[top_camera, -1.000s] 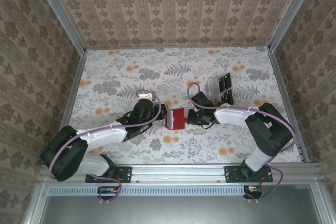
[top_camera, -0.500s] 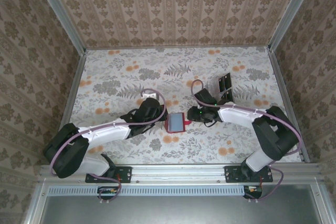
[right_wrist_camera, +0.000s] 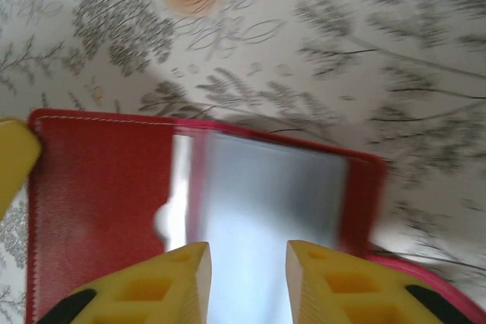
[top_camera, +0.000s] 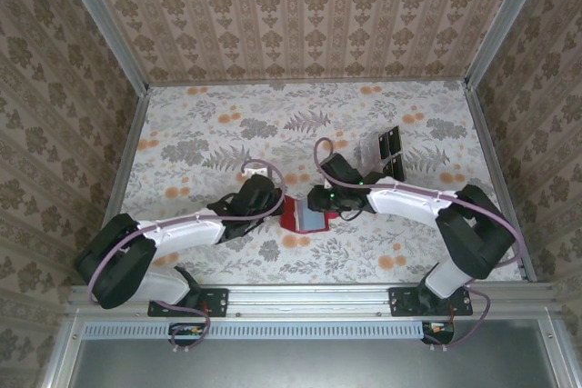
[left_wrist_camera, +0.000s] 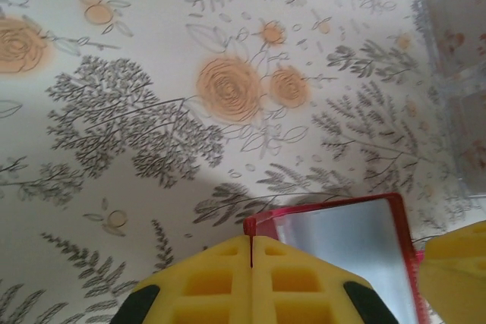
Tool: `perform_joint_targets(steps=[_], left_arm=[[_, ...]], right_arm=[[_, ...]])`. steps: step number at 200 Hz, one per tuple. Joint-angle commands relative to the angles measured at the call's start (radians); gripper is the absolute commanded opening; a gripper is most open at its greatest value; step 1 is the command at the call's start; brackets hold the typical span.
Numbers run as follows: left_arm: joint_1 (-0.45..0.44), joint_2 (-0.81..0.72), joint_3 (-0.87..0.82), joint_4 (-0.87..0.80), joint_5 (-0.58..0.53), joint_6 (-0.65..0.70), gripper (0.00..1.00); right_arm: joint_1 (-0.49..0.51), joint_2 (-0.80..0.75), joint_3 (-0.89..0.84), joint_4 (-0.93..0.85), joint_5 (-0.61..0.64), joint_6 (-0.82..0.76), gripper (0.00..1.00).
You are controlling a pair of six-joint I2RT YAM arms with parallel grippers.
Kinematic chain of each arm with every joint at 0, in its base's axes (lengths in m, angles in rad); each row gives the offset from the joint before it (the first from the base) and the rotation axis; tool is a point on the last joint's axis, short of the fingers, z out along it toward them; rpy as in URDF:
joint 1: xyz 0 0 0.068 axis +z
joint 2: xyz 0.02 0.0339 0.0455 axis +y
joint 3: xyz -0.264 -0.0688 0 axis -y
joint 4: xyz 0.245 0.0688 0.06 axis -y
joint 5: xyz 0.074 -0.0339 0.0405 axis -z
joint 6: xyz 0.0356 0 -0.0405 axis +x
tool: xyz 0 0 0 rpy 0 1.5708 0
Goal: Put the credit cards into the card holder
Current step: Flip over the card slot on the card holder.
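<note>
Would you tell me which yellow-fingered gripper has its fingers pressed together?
The left gripper: its fingers meet on the red folding card holder, while the right gripper shows a gap.

The red card holder (top_camera: 293, 214) sits opened near the middle of the floral worktop (top_camera: 227, 124), pale plastic sleeves flat against one inner half.

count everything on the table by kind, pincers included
red card holder: 1
clear rack with black panels: 1
pincers: 2, left pincer and right pincer
total: 4
</note>
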Motion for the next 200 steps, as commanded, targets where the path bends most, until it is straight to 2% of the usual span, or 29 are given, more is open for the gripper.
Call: perform_joint_targets(steps=[1,48,107,128,149,162,179,200], left_arm=[[0.018,-0.037,-0.023,-0.006,-0.002,0.042,0.00],[0.059,-0.024,-0.023,-0.100,-0.016,0.127,0.00],[0.069,0.122,0.068,-0.254,-0.029,0.219,0.09],[0.068,0.106,0.077,-0.277,-0.037,0.241,0.23],[0.070,0.046,0.080,-0.301,-0.039,0.260,0.51],[0.072,0.004,0.087,-0.326,-0.038,0.267,0.61],[0.071,-0.052,0.090,-0.350,-0.030,0.264,0.71],[0.070,-0.114,0.076,-0.359,-0.010,0.242,0.75]], right_arm=[[0.031,0.061,0.033,0.036,-0.023,0.027,0.30],[0.031,0.122,-0.011,0.064,0.025,0.047,0.29],[0.034,0.182,0.004,0.100,0.001,0.064,0.29],[0.037,0.166,0.013,0.090,-0.001,0.061,0.30],[0.040,0.139,0.025,0.070,0.000,0.052,0.31],[0.042,0.118,0.034,0.057,0.001,0.046,0.32],[0.042,0.088,0.040,0.037,0.004,0.039,0.35],[0.041,0.043,0.046,0.006,0.019,0.024,0.39]])
